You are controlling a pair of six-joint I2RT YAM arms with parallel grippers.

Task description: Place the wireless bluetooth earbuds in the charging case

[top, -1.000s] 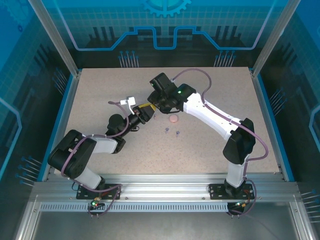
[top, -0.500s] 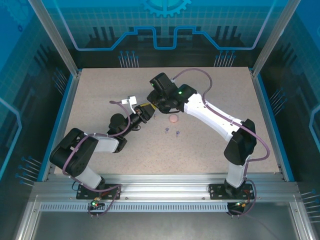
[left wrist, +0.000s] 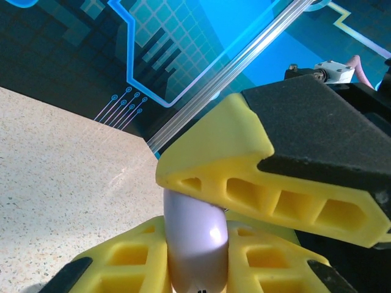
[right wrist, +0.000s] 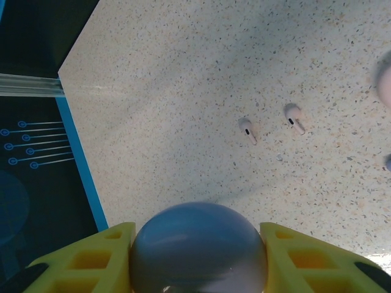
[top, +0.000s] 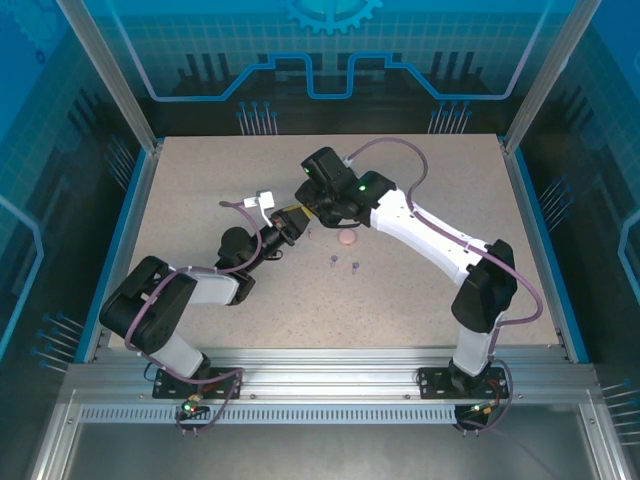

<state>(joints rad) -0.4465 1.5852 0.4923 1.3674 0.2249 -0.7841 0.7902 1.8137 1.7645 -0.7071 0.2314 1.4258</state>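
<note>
A pale purple round charging case [right wrist: 198,256] sits between the yellow fingers of my right gripper [right wrist: 198,235], which is shut on its sides. My left gripper [left wrist: 195,232] meets it from the left and is shut on the same case [left wrist: 195,259], seen edge-on, with a right finger [left wrist: 244,177] just above. In the top view both grippers, left [top: 290,222] and right [top: 318,207], join above the table's middle. Two pale pink earbuds [right wrist: 247,130] [right wrist: 294,117] lie on the table beyond. Two purple earbuds [top: 332,261] [top: 354,266] lie nearer the front.
A pink round case [top: 347,238] rests on the speckled table [top: 420,290] just right of the grippers. Blue rails [top: 118,240] and metal posts border the table. The right arm's white links [top: 430,235] arch over the right half.
My left gripper's jaws have closed onto the purple case. Both grippers rose slightly. The right gripper kept its grip.
</note>
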